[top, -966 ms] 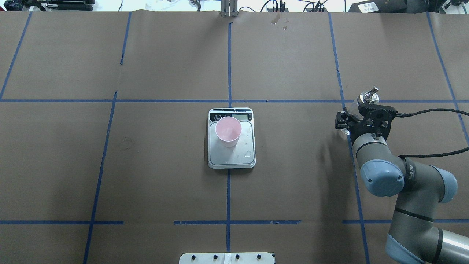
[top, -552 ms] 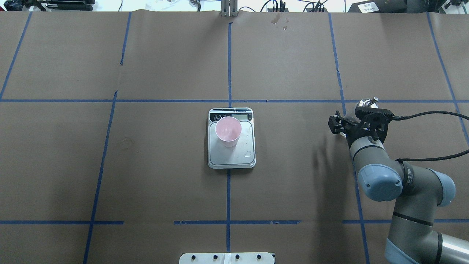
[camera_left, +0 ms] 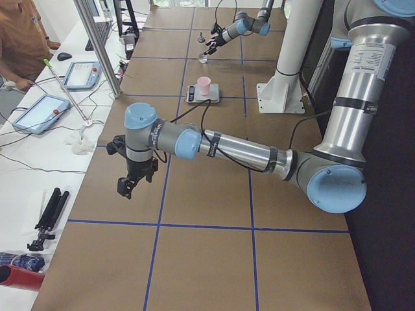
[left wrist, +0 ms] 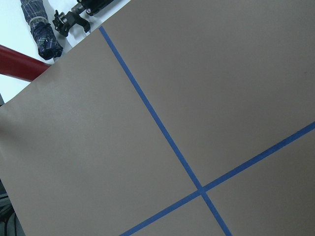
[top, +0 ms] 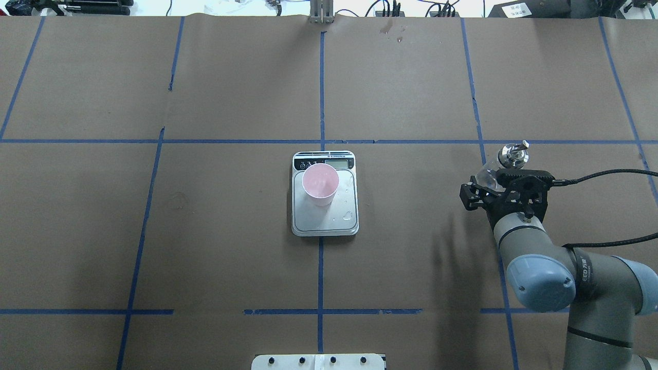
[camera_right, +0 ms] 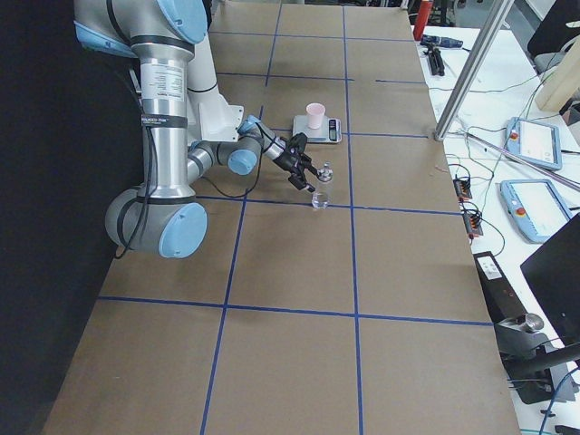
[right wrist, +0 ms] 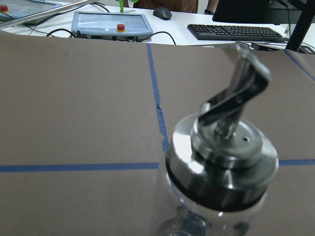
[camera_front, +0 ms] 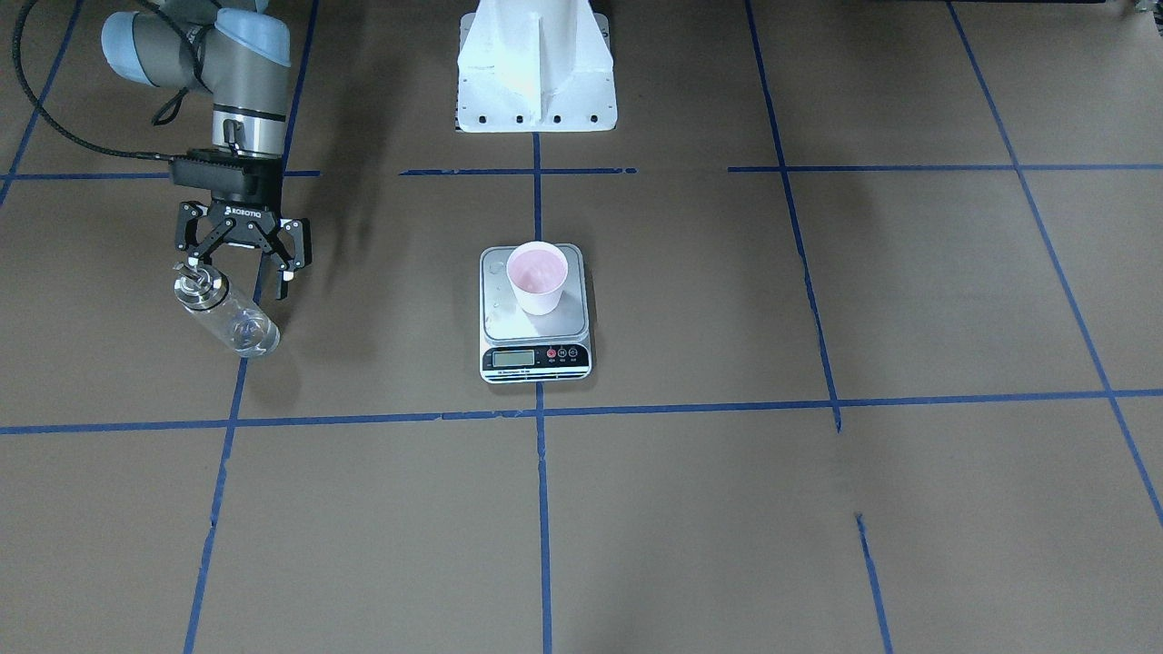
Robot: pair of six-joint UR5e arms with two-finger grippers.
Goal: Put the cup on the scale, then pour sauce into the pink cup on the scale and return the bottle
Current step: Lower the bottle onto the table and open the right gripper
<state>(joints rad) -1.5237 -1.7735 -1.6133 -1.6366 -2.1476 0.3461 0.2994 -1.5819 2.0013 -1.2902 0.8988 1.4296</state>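
The pink cup (top: 320, 184) stands upright on the silver scale (top: 350, 221) at mid-table, also in the front view (camera_front: 537, 277). The clear bottle (top: 494, 167) with its silver pourer cap (top: 514, 153) stands on the table at the right, also in the front view (camera_front: 227, 316). My right gripper (camera_front: 238, 270) is open and empty, just on the robot's side of the bottle and above it. The right wrist view shows the cap (right wrist: 221, 157) close up. My left gripper (camera_left: 128, 184) hangs over the table's left end; it is open. The sauce is not visible.
Drops lie on the scale platform (top: 348, 215). The white robot base (camera_front: 536, 68) stands behind the scale. Blue tape lines (top: 321, 92) cross the brown paper. Tablets and cables (camera_left: 48, 110) lie beyond the far edge.
The bottle has come down onto the table. My right gripper has drawn back towards the robot and stands off the bottle.
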